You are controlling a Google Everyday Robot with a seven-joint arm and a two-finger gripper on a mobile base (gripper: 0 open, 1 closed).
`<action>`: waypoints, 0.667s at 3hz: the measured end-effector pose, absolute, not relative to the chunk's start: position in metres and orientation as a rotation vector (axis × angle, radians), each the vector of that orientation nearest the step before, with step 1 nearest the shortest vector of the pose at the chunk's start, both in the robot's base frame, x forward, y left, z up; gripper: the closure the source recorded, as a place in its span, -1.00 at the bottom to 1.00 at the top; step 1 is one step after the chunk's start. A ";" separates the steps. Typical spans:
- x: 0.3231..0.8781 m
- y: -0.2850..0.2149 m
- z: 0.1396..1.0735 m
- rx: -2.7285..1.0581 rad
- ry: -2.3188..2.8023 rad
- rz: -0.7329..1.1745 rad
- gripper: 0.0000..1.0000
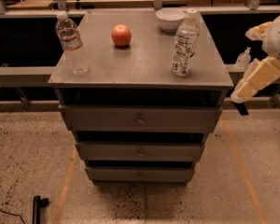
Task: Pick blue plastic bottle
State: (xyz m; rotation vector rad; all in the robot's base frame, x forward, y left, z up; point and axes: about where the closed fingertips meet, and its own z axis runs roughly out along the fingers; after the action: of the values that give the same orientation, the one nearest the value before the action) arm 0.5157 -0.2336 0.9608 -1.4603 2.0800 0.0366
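The blue plastic bottle (184, 43) stands upright near the right front edge of the grey drawer cabinet's top (140, 66). It is clear, with a white cap and a wide white-bluish label. My arm hangs at the right edge of the view, beside the cabinet and apart from it. Its gripper (240, 105) points down and to the left, above the level of the cabinet top and to the right of the bottle. It holds nothing that I can see.
A ribbed clear bottle (71, 43) with a narrow red-white band stands at the left front. A red apple (121, 35) sits in the middle back, and a white bowl (170, 18) behind the blue bottle. Three drawers (140, 120) face me, and a rail runs behind.
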 end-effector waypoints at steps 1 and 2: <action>0.575 -0.246 0.952 -1.275 1.934 0.135 -1.00; 0.627 -0.249 0.954 -1.096 1.811 0.249 -1.00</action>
State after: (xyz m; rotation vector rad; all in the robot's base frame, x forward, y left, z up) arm 0.6273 -0.2491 0.9535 -1.0964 1.8112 0.2495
